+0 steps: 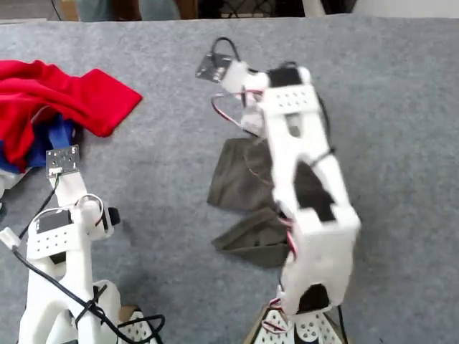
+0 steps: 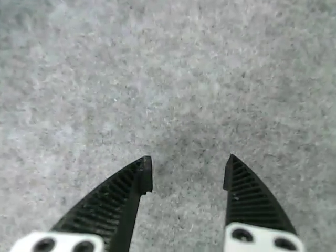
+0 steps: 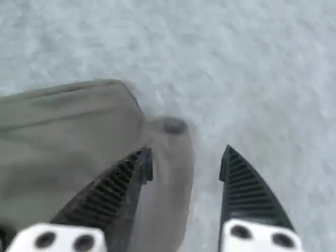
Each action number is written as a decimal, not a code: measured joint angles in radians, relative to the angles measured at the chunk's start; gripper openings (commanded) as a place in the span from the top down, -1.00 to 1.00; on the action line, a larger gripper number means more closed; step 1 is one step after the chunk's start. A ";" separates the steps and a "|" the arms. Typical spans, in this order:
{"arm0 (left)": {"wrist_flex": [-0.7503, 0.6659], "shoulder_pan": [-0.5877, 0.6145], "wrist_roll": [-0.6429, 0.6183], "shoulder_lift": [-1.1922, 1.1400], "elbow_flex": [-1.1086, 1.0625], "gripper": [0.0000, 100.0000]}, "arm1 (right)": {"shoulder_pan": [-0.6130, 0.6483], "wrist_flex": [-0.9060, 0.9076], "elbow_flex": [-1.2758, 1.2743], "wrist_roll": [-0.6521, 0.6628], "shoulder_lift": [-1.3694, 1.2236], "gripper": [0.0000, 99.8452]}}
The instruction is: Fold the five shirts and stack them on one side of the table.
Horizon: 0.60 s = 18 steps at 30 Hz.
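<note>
In the upper left of the high view a red shirt lies crumpled on the grey table cover. It is heaped over a blue shirt that peeks out under its lower edge, close to the left border. Just below that heap, in the lower left corner, the left arm stands with its wrist end close to the blue cloth. In its wrist view the left gripper has its two black fingers spread apart, with nothing between them and bare grey cover underneath. Toward the middle of the high view an olive shirt lies partly folded and well apart from the red and blue pile, one dark flap angled out at its lower edge. The right arm rises from the bottom centre and stretches up across the shirt's right part, hiding some of it. In the right wrist view the right gripper is only partly open and grips nothing. One finger is over the edge of the olive shirt, and the other is over plain grey cover just beside the cloth.
</note>
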<state>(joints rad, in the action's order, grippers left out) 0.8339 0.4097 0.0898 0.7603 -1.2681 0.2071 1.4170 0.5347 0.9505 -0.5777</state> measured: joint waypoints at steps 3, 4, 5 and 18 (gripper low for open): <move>0.000 0.000 0.000 0.000 0.000 0.52 | 0.035 0.115 0.261 0.029 -0.210 0.55; 0.000 0.000 0.000 0.000 0.000 0.52 | 0.043 0.144 0.345 0.035 -0.279 0.55; 0.000 0.000 0.000 0.000 0.000 0.52 | 0.049 0.170 0.433 0.038 -0.344 0.55; 0.000 0.000 0.000 0.000 0.000 0.52 | 0.052 0.304 0.993 0.041 -0.799 0.55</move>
<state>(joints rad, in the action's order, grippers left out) 0.8339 0.4097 0.0898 0.7603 -1.2681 0.2593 1.7208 1.5275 0.9920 -1.3771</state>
